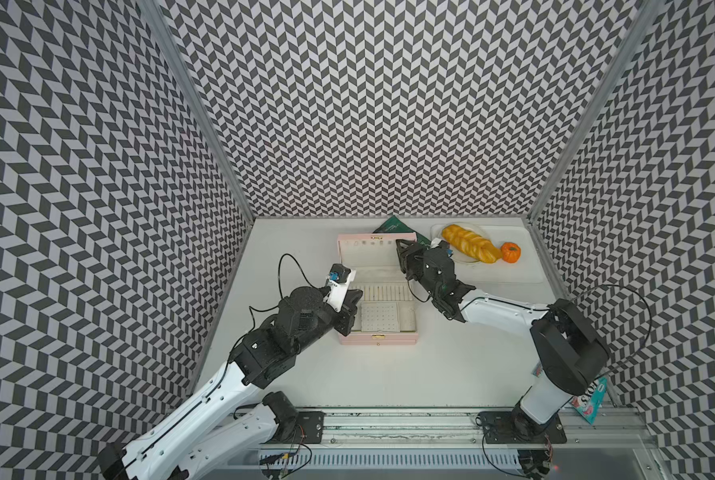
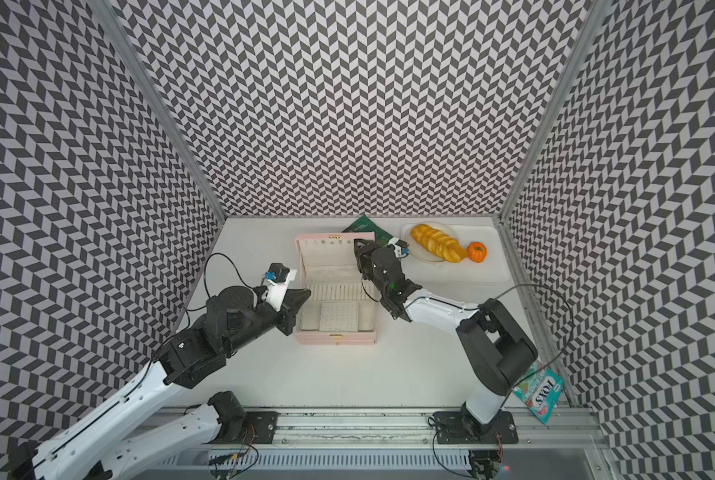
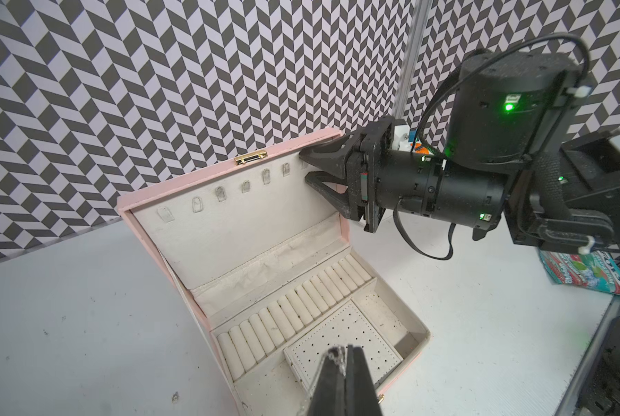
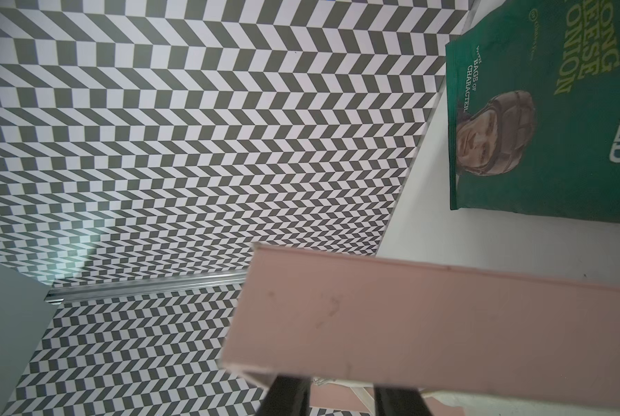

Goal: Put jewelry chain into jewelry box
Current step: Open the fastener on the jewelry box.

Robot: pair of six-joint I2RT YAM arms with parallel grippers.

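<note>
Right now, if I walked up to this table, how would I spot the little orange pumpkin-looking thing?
Start at the open pink jewelry box in the middle of the white table. Go toward the far right corner, where a braided golden bread loaf lies on a clear plate. The pumpkin sits at the loaf's right end: small, round, ribbed, bright orange.

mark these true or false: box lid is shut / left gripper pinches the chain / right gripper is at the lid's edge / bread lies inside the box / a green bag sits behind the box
1. The jewelry box lid is shut. False: the lid stands open, showing the cream interior.
2. The left gripper is shut on the jewelry chain. True.
3. The right gripper is at the lid's upper corner, jaws on either side of its edge. True.
4. The bread lies inside the box. False: it rests on a plate beside the orange pumpkin.
5. A green bag sits behind the box. True.
</note>
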